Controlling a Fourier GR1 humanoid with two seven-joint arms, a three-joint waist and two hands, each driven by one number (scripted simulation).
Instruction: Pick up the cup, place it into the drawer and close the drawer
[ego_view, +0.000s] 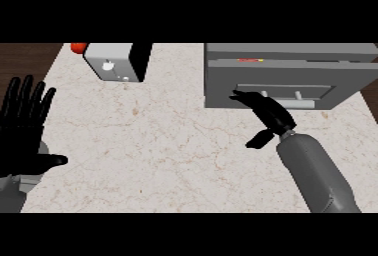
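While the right hand (260, 106) is reaching up to the drawer (284, 82), its straight fingers are lying close together and touching the drawer's front, just by the handle (295, 102). They are not curling round anything. The drawer is lying straight ahead of those fingers, and its front is running side to side, so a push away from the robot looks like the next move. Only a red and yellow sliver of the cup is showing, in the gap at the drawer's top. The left hand (26, 130) is resting open at the left edge, fingers spread, much farther from the drawer.
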